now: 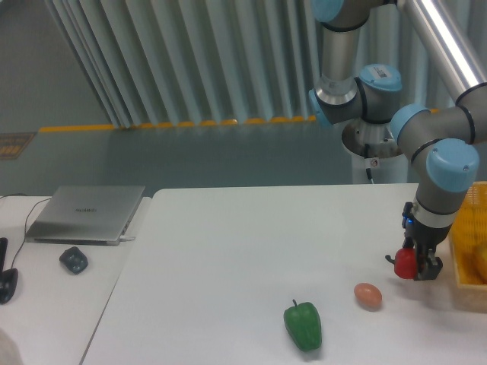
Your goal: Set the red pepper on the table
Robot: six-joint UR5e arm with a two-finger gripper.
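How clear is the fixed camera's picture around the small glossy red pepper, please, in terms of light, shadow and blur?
Fixed camera: lighting is even and soft; the small glossy red pepper in the black two-finger gripper is small and slightly blurred, so finger contact is hard to resolve; only a faint shadow shows on the white matte table; the yellow basket is cut off at the right edge.
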